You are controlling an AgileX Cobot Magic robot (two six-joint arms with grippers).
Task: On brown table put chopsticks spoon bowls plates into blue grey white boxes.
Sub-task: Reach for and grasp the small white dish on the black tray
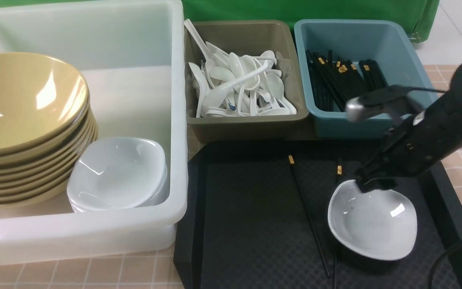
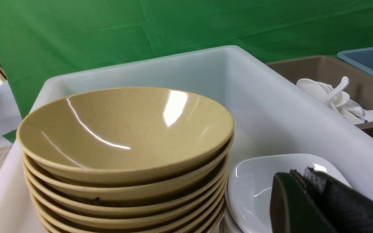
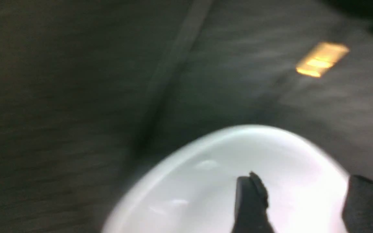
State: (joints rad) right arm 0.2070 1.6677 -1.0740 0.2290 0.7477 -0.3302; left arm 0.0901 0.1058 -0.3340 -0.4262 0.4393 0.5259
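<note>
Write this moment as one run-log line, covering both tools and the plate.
right tool: open, astride plate rim | plate: on tray, over a chopstick | left tool: shut, by bowls

Boxes: three – white box (image 1: 94,36), olive-grey box (image 1: 251,128), blue box (image 1: 375,36)
Tan bowls (image 1: 22,100): one stack, at least seven
White plates (image 1: 371,220): one loose, plus a stack (image 1: 118,172)
Loose chopsticks (image 1: 309,216): two
Spoons (image 1: 239,88): heap, uncountable
Black tray (image 1: 255,224): one

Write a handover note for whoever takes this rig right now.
Left gripper shut, near the white box. Right gripper open, astride the rim of the loose plate on the black tray.
Done: bowls and stacked plates in white box, spoons in grey box, chopsticks in blue box.
Left: that plate, plus two loose chopsticks on the tray.
</note>
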